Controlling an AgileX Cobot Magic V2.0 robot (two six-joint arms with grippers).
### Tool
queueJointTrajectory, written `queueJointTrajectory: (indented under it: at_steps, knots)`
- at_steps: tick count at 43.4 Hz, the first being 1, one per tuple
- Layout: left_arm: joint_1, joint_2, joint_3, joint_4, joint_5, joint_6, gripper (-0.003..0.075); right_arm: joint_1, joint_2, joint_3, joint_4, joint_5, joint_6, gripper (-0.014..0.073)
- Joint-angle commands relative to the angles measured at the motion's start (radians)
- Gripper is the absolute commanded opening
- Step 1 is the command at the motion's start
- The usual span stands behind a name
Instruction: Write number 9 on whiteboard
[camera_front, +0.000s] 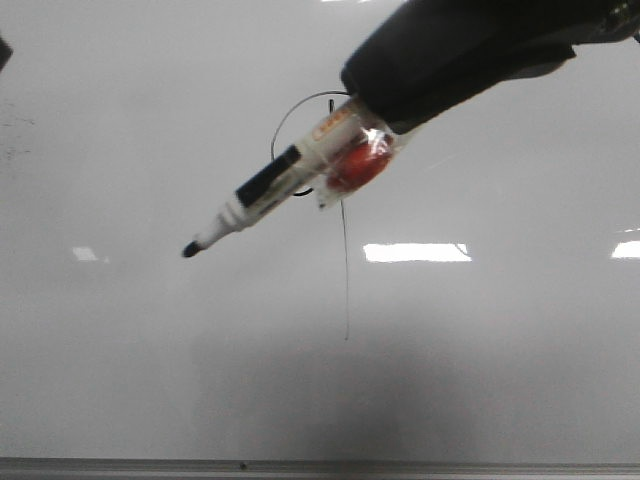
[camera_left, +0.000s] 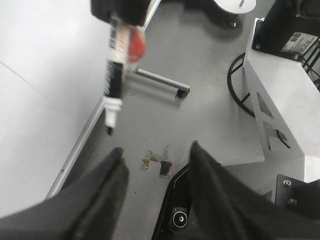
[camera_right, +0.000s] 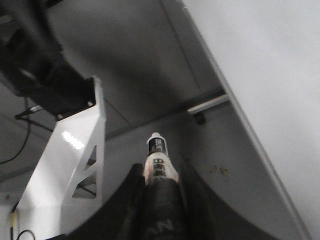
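Observation:
The whiteboard (camera_front: 120, 350) fills the front view. The number 9 (camera_front: 346, 285) is drawn on it in thin black line; its loop is partly hidden behind the marker, and its long tail runs down below. My right gripper (camera_front: 375, 100) is shut on a black-and-white marker (camera_front: 262, 192) with a red lump taped to its barrel. The tip points down-left, away from the 9. The right wrist view shows the gripper (camera_right: 160, 167) clamped on the marker (camera_right: 157, 147) beside the board (camera_right: 270, 75). My left gripper (camera_left: 155, 152) is open and empty over the floor, below the marker (camera_left: 114, 80).
The board's grey metal bottom edge (camera_front: 320, 467) runs along the front view's bottom. A white metal frame (camera_left: 280, 100) stands beside the board, with a black cable (camera_left: 237, 90) and the board stand's foot (camera_left: 165, 82). Tape scraps (camera_left: 157, 162) lie on the floor.

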Motion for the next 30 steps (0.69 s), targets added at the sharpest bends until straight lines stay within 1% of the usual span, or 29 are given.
queueJointTrajectory:
  at_steps: [1, 3, 6, 12, 17, 23, 24, 28, 30]
  knots:
    - [0.002, 0.013, -0.055, -0.056, -0.019, 0.013, 0.0539, 0.070, -0.031, -0.061, 0.054, 0.051, 0.019, -0.0060]
    - [0.002, 0.023, -0.061, -0.058, -0.012, 0.012, 0.0545, 0.109, -0.031, -0.083, 0.056, 0.049, 0.031, -0.0060]
    - [-0.012, 0.037, -0.066, -0.058, -0.001, 0.015, 0.0525, 0.160, -0.031, -0.118, 0.063, 0.040, 0.039, -0.0060]
    - [-0.069, 0.052, -0.068, -0.062, -0.014, 0.039, 0.0433, 0.228, -0.030, -0.173, 0.065, 0.009, 0.055, -0.0060]
    - [-0.103, 0.052, -0.069, -0.062, -0.021, 0.039, 0.0340, 0.245, -0.030, -0.179, 0.065, -0.005, 0.055, -0.0060]
    - [-0.107, 0.052, -0.069, -0.062, -0.021, 0.039, 0.0230, 0.245, -0.030, -0.179, 0.073, 0.004, 0.058, -0.0060]
    - [-0.107, 0.052, -0.069, -0.062, -0.021, 0.039, 0.0197, 0.245, -0.030, -0.179, 0.075, 0.006, 0.058, -0.0060]
    - [-0.107, 0.052, -0.069, -0.062, -0.021, 0.039, 0.0112, 0.245, -0.030, -0.179, 0.075, 0.009, 0.058, -0.0060]
    - [-0.107, 0.052, -0.069, -0.062, -0.021, 0.039, 0.0052, 0.245, -0.030, -0.179, 0.075, 0.009, 0.058, -0.0060]
